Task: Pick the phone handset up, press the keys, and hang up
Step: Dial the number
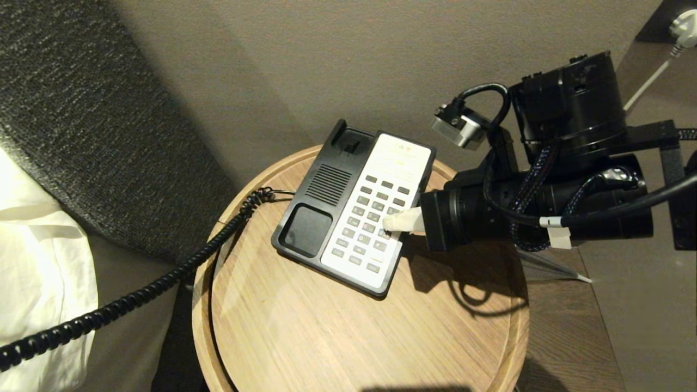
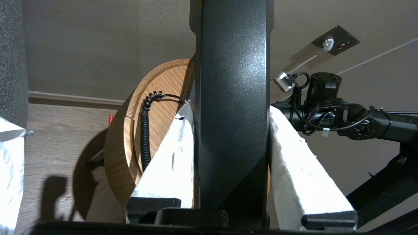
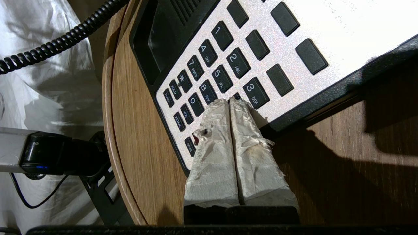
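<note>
Left gripper [image 2: 230, 130] jaws clamp phone handset [image 2: 230, 98]; right gripper [image 3: 229, 101] jaws together, on keys [image 3: 222, 78].

The head camera looks down from above at the round wooden surface [image 1: 348, 326] and the phone base [image 1: 354, 207], with the right arm coming in from the right. The left wrist camera sits off to the side, very near the phone handset [image 2: 232, 114] in front of its lens, and sees the surface's edge and the right arm far behind. The right wrist camera is very close to the keys [image 3: 222, 78]. All three share the surface and the coiled cord [image 1: 136, 294].
</note>
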Controlling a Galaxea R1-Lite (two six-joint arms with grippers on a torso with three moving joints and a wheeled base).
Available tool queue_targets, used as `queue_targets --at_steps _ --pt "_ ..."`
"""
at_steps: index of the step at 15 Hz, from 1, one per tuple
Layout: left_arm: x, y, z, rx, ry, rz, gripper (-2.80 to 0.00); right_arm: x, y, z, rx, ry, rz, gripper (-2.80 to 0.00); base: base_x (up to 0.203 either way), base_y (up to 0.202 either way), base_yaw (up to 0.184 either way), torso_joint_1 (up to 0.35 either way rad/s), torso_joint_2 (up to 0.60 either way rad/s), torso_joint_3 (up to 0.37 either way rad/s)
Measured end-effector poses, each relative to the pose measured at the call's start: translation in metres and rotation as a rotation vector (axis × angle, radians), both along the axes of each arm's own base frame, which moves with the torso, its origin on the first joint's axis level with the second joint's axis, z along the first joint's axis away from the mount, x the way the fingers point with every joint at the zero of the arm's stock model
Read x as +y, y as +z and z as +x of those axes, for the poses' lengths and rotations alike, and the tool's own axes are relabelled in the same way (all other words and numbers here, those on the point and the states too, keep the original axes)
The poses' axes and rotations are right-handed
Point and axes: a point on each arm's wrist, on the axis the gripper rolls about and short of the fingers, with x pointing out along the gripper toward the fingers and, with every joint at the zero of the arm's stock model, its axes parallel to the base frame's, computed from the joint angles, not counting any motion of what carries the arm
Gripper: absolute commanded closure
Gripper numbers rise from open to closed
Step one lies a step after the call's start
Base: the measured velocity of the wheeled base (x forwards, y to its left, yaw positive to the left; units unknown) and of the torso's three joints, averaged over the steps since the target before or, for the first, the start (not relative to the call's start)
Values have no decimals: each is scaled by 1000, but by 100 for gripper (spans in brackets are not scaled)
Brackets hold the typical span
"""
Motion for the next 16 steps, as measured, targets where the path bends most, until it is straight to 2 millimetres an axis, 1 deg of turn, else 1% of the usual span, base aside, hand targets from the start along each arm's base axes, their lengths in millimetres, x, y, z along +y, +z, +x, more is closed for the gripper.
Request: queue_targets --at_steps 5,9,11,16 --pt "1 -1 0 0 0 0 0 0 2 -1 -2 0 3 0 0 0 0 0 0 0" --pt "0 -6 0 7 0 7 0 3 6 -14 1 34 20 0 0 0 0 0 0 0" --pt "1 -8 -1 10 0 10 0 3 7 -17 0 40 21 0 0 0 0 0 0 0" --pt "2 -8 -2 8 0 8 0 4 3 -16 0 40 9 0 0 0 0 0 0 0"
